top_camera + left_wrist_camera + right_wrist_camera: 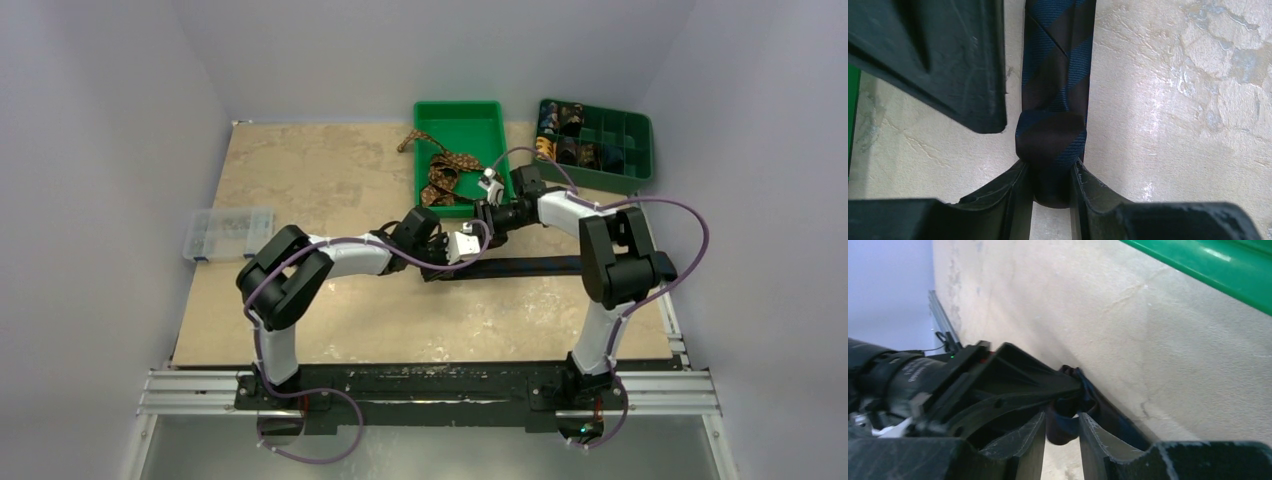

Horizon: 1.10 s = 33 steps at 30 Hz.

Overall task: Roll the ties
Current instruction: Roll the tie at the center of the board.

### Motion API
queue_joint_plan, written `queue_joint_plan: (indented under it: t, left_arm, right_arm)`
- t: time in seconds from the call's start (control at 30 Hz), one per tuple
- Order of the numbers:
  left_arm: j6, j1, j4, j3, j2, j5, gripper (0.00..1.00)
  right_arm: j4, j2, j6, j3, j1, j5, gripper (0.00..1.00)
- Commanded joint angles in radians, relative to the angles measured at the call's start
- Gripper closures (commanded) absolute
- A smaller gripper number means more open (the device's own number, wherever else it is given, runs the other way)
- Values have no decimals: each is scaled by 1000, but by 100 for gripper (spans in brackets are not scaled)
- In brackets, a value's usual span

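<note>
The dark navy striped tie (520, 266) lies flat across the middle of the table, its left end folded into a small coil. In the left wrist view my left gripper (1050, 182) is shut on that coiled end (1050, 137), and the tie runs away from it. My right gripper (1063, 426) is open at the same coiled end (1064, 415) on the other side, next to the left gripper's fingers (1013, 382). From above, both grippers meet at the tie's left end, left (437, 262) and right (463, 240). The brown patterned tie (443, 168) lies loose, half in the green tray (460, 115).
A dark green compartment box (630, 150) at the back right holds several rolled ties. A clear plastic box (228, 233) sits at the table's left edge. The green tray's rim (1208, 265) is close behind the right gripper.
</note>
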Motion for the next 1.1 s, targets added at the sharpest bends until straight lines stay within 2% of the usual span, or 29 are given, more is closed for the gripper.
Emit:
queue_joint_plan:
  t: [0.0,0.17,0.5,0.67,0.8,0.93,1.0,1.03,1.07]
  left_arm:
    - [14,-5,-199,-32,87,-59,73]
    - [13,-5,-202,-24,89,-59,73]
    - [13,-5,-209,-15,92,-56,72]
    - [9,-6,-209,-13,87,-53,72]
    - [12,-5,-205,-17,86,-52,72]
    - [13,-5,-201,-20,83,-51,72]
    - [13,-5,-198,-23,78,-53,72]
    - [13,-5,-197,-25,76,-50,72]
    - [13,-5,-198,-27,76,-48,72]
  right_arm:
    - [-47,-55,-17,25,0,-96,66]
    - [-25,-65,8,-27,7,-111,56]
    - [-80,-9,-53,-10,38,-5,56]
    - [-165,13,-131,12,40,18,54]
    - [-161,27,-153,25,41,40,57]
    - [-163,55,-144,50,43,50,68]
    - [-161,46,-143,50,44,71,56]
    - [-159,38,-143,47,43,80,46]
    - [-152,30,-128,45,42,84,29]
